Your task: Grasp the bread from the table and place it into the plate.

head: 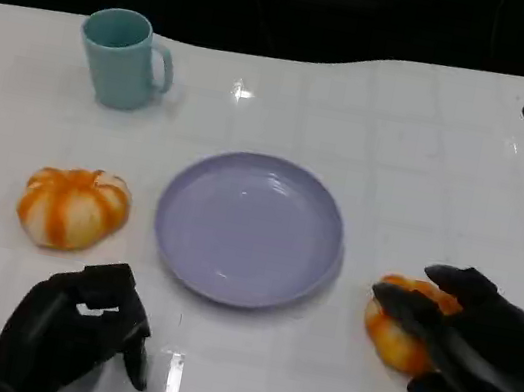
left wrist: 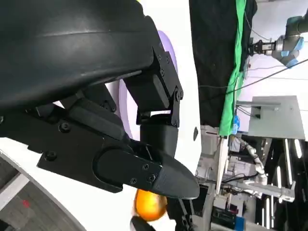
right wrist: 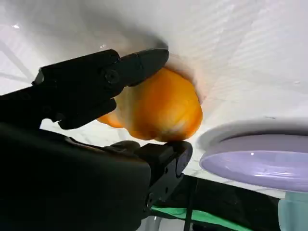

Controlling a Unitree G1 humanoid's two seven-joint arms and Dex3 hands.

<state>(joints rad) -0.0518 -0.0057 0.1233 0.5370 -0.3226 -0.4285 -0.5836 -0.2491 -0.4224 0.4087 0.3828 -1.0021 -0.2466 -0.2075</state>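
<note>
Right now I have the right robot hand (head: 475,340) at the near right of the white tabletop (head: 430,165), open around an orange bread roll (head: 398,337) that sits on the surface just beside the plate. From the right wrist view, fingers (right wrist: 139,65) lie over one side of the roll (right wrist: 161,108) and another black part of the hand sits on the opposite side, but I judge it not yet grasped, and it looks to be resting on the tabletop and not yet lifted. At the near left, my left robot hand (head: 81,327) hovers low over the tabletop with its fingers curled in and nothing in them; the left wrist view confirms an idle, clenched hand (left wrist: 120,159), with the far roll a small orange blob beyond it. A little farther in, the round lavender plate (head: 183,243) sits centrally with nothing in it, and a second orange-and-white striped roll (head: 73,206) lies to its left, apart from the rim. Farthest back, a teal mug (head: 122,58) stands upright with its handle toward the right. As I read it, the grasp step is not yet done. Next I would need to close my fingers on the roll, raise it clear of the plate's rim, carry it leftward over the plate's middle, lower it and release. The roll is rounded, so I'd watch for slipping as it rises.
</note>
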